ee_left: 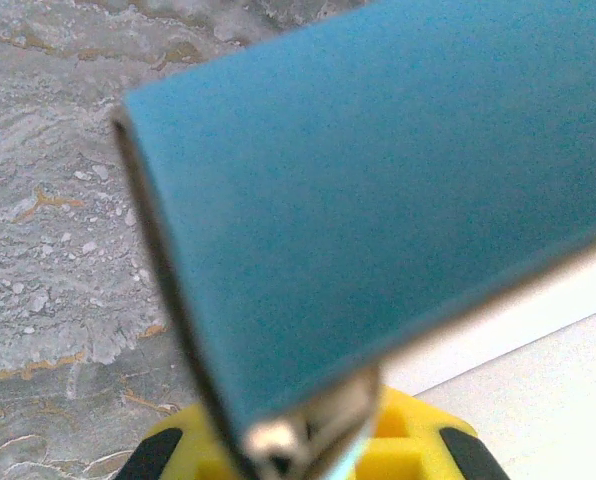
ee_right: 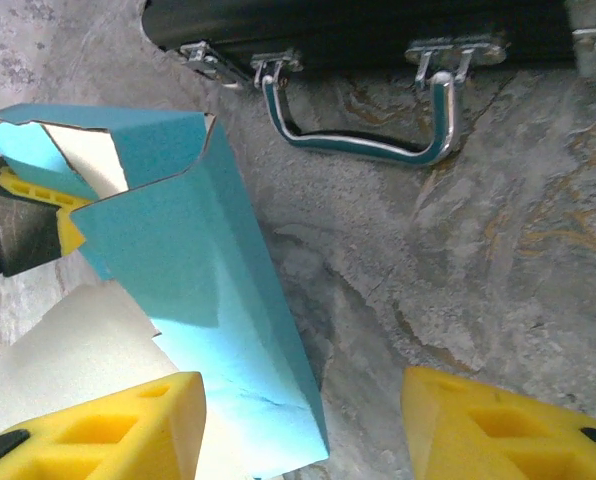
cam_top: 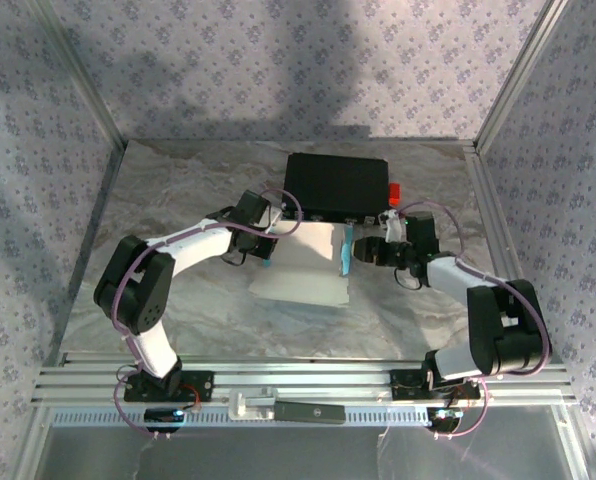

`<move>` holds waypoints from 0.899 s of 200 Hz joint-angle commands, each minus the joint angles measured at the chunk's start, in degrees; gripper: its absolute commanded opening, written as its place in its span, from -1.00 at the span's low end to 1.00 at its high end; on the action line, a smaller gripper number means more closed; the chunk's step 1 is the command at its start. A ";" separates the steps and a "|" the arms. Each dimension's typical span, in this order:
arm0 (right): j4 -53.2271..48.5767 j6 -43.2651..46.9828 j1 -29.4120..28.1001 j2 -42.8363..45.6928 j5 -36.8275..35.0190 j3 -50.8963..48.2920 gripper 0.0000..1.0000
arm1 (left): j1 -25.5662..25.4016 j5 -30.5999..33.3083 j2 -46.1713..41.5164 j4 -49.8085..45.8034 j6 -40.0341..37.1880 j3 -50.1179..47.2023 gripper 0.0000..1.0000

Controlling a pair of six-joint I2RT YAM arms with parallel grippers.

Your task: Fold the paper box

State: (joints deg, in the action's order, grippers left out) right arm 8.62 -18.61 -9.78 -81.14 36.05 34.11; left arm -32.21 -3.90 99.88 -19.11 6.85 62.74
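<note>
**Fold in progress, overhead and wrist views.** The paper box [cam_top: 300,272] lies at the centre of the overhead frame as a partly folded sheet. Its white face is up on the marbled table [cam_top: 178,300], and a cyan side panel [ee_right: 203,290] is raised along its right edge.

The left gripper [ee_left: 308,440], at the sheet's upper-left edge, has its fingers pressed together on a turned-up cyan flap, pinching the card. The right gripper [ee_right: 308,430] stands at the raised panel with its yellow fingers [ee_right: 118,425] spread wide. The panel rises just beside the finger at lower left of the right wrist frame, and nothing is clamped.

**Risks, as judged.**
- The unheld panel may spring back flat, since thin card resists a fresh crease.
- Closing the right fingers off the score line could buckle the panel.
- A pull by the pinching left gripper could drag the whole sheet or tear the flap.

**Containers.** The black case [cam_top: 338,186], at upper centre just behind the sheet, is latched shut, so its contents are hidden. Its handle [ee_right: 378,145] lies close to the working fingers. The box encloses nothing yet.
</note>
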 commanded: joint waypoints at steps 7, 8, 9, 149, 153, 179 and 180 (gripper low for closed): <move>-1.67 1.83 -2.70 -1.86 -0.57 2.92 0.09 | 0.28 -0.98 1.37 -0.75 -1.22 0.80 -1.00; -1.76 1.91 -2.79 -1.97 -0.65 2.99 0.09 | 0.29 -0.96 1.37 -0.75 -1.22 0.80 -1.00; -1.85 2.00 -2.83 -2.12 -0.73 3.08 0.09 | 0.25 -0.94 1.37 -0.75 -1.23 0.80 -1.00; -7.55 9.75 -8.10 -11.34 -4.48 12.44 -0.14 | -0.19 -0.39 0.58 -1.71 -1.91 1.25 -1.00; -7.58 9.74 -8.15 -11.40 -4.93 12.52 -0.14 | -0.14 -0.35 0.58 -1.70 -1.85 1.24 -1.00; -7.07 9.07 -8.59 -10.86 -3.60 12.17 -0.11 | -0.23 -0.07 0.45 -1.80 -1.80 1.17 -1.00; -7.05 9.00 -8.54 -10.78 -3.48 12.10 -0.10 | -0.23 -0.06 0.43 -1.80 -1.78 1.16 -1.00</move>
State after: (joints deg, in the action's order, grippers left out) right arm 3.11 -10.50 -17.85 -91.81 32.53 45.25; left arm -32.25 -4.05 99.90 -19.38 6.44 62.85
